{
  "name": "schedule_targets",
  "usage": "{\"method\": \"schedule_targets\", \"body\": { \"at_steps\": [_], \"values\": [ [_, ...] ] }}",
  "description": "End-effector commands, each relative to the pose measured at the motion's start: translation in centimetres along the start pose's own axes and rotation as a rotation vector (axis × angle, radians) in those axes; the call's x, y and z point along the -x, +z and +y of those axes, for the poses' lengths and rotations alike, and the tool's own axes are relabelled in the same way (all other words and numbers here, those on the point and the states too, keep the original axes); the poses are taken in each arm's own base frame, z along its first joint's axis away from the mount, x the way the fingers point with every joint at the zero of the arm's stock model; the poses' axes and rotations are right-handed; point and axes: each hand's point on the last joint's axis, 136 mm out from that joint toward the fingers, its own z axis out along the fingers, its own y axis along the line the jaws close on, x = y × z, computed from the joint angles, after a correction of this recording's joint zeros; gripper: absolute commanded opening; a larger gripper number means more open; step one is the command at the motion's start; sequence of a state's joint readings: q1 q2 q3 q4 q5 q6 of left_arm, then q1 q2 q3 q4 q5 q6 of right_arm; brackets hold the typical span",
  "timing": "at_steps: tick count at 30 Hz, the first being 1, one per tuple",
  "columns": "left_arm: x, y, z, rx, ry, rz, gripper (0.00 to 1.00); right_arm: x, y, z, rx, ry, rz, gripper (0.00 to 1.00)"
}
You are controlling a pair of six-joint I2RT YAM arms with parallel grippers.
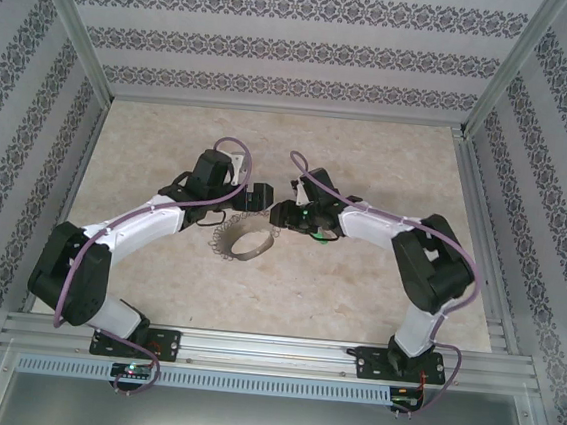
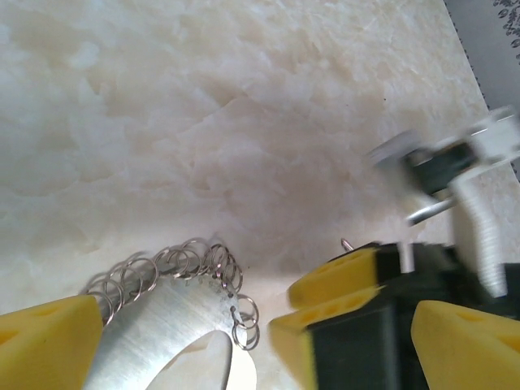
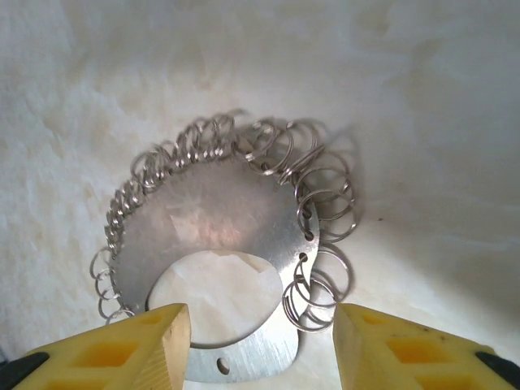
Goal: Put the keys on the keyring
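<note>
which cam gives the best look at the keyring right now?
Right wrist: the keyring sits nearly whole and sharp, its small rings distinct, only the near edge cropped. Left wrist catches part of the keyring, cut off by the frame bottom. Top external has the keyring small, detail lost.

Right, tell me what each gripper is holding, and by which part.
Nothing is held. The right gripper has its fingers partway apart, either side of the keyring; the left gripper is spread too, closed on nothing.
</note>
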State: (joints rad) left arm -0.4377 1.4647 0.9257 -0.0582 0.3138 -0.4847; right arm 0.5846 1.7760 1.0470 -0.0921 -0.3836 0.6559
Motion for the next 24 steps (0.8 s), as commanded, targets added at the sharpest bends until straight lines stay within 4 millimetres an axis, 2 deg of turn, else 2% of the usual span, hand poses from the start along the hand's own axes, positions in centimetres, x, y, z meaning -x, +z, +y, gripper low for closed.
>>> {"method": "schedule_targets", "body": {
  "at_steps": [1,4,7,13,19,24],
  "values": [
    [-1.2,-0.6,-0.4,-0.018,-0.043,0.033,0.98,0.4,-1.9,-1.6,-0.084,-0.011,-0.057,0.51],
    [-2.0,-0.1,-0.9,-0.070,-0.101,0.059,0.98,-0.2,-2.1,-2.1,-0.088,-0.017,-0.045,0.51],
    [-2.8,0.4,-0.9,-0.090,-0.156,0.068,0.97,-1.4,-1.7,-1.7,-0.056,-0.020,-0.008,0.51],
    [-2.1,0.9,0.2,-0.034,-0.159,0.030,0.97,-4.2,-0.1,-0.3,0.011,-0.001,0.064,0.52],
    [-1.4,1.4,0.7,-0.006,-0.153,0.008,0.97,-4.0,2.0,-0.1,0.005,0.003,0.085,0.52],
    [-1.0,1.0,0.9,0.013,-0.138,-0.019,0.97,-3.7,3.5,-0.5,-0.009,0.016,0.104,0.52]
  ]
}}
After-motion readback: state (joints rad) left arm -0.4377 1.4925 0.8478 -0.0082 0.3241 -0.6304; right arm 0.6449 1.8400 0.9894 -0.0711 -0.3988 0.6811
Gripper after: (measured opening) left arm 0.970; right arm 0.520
